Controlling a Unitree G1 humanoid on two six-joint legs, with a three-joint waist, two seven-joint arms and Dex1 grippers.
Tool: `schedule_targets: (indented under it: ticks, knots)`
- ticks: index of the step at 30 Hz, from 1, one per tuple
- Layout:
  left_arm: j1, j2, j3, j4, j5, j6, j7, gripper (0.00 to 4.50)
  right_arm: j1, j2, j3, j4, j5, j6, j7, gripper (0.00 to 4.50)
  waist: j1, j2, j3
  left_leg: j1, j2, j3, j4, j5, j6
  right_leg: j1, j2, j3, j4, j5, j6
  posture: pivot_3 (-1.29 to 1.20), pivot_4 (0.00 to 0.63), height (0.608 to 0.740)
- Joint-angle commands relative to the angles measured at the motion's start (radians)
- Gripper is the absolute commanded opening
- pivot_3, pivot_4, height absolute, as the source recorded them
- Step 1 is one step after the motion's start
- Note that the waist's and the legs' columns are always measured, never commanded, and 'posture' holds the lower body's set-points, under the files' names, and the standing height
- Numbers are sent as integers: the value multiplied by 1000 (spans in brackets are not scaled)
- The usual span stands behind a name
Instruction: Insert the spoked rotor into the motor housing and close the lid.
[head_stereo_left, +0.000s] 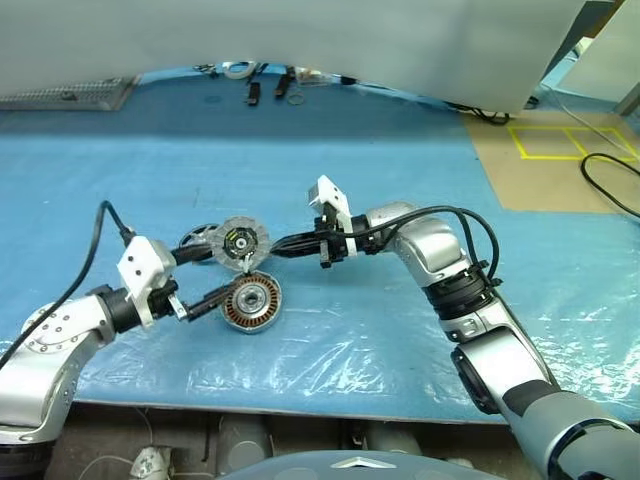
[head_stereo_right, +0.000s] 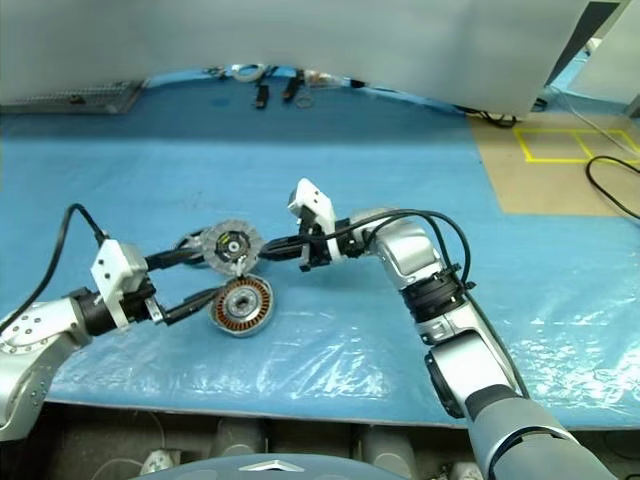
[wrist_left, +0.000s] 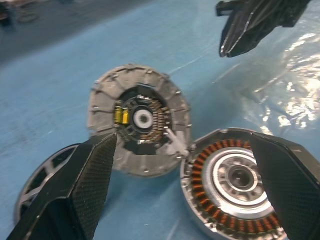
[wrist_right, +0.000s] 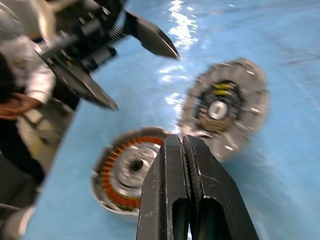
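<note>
The lid (head_stereo_left: 243, 243) stands tilted on its edge, its black-and-yellow centre facing me, its lower rim beside the motor housing (head_stereo_left: 252, 303). The housing lies flat with its copper windings up. The dark spoked rotor (head_stereo_left: 199, 238) lies behind the lid, partly hidden; a piece of it shows in the left wrist view (wrist_left: 42, 172). My left gripper (head_stereo_left: 222, 272) is open, one finger toward the rotor and lid, the other at the housing's left rim, holding nothing. My right gripper (head_stereo_left: 264, 249) is shut and empty, its tips close to the lid's right edge, hovering above the blue mat.
A blue plastic-covered mat (head_stereo_left: 400, 180) covers the table, whose front edge (head_stereo_left: 300, 412) is near me. A tape roll (head_stereo_left: 239, 69), black small parts (head_stereo_left: 253, 92) and a thin ring (head_stereo_left: 295, 98) lie at the far back. A brown board with yellow tape (head_stereo_left: 565, 140) is far right.
</note>
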Motion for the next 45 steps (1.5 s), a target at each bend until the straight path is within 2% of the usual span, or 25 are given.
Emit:
schedule_targets:
  ticks: [1, 9, 19, 23, 25, 29, 33, 40, 45]
  knots:
    - [-15, -9, 35, 5, -7, 21, 47, 4465, 8, -32, -51, -35, -17, -64, -56, 38, 0, 0, 0, 0, 0, 0, 0, 0, 0, 0, 0, 0, 0, 0, 0, 0, 150, 740]
    - [-47, -38, 24, 37, 35, 81, 164, 4465, 80, -78, -111, -133, 18, 4, -117, 38, -1, -1, 0, 0, 0, 0, 1, 0, 0, 0, 0, 0, 0, 0, 0, 0, 150, 740]
    - [-52, -16, 164, 30, -67, 228, 211, 4465, 130, -80, -90, -182, 11, 20, -152, 38, 1, -1, 0, 0, -1, 0, 1, 0, 0, 0, 0, 0, 1, 0, 0, 0, 150, 740]
    - [-52, -42, 263, 11, -164, 309, 262, 4465, 145, -91, -75, -194, 5, 13, -145, 38, 2, -1, 0, 0, -1, 0, 1, 0, 0, 0, 0, 0, 1, 0, 0, 0, 150, 740]
    - [-43, -21, 269, 9, -156, 322, 262, 4465, 148, -93, -70, -194, 3, 10, -146, 38, 2, -2, 0, 0, -1, -1, 1, 0, 0, 0, 0, 0, 1, 0, 0, 0, 150, 740]
    - [0, 128, 145, 42, 26, 196, 152, 4465, 143, -89, -64, -182, 5, 5, -150, 38, 2, -5, 0, 0, 0, -1, 1, 0, 0, 1, 0, 0, 1, 0, 0, 0, 150, 740]
    - [-121, 230, 56, 149, 72, 126, 39, 4465, 131, -80, -55, -157, -2, -11, -148, 38, 12, -5, 0, 0, -1, -2, 2, 0, 0, 1, 0, -1, 1, 0, 0, 0, 150, 740]
    - [-559, 345, -220, 566, 179, 28, -314, 4465, 124, -71, -58, -133, -7, -35, -160, 38, 26, -5, 0, 2, -1, -2, 3, 0, 0, 3, 0, -1, 2, 0, 0, 0, 150, 740]
    - [-916, 272, -435, 997, 371, -133, -511, 4465, 164, -77, -57, -168, -6, -29, -182, 38, 28, -5, 0, 2, -1, -2, 2, 3, 3, 2, 0, -2, 1, 0, 0, 0, 150, 740]
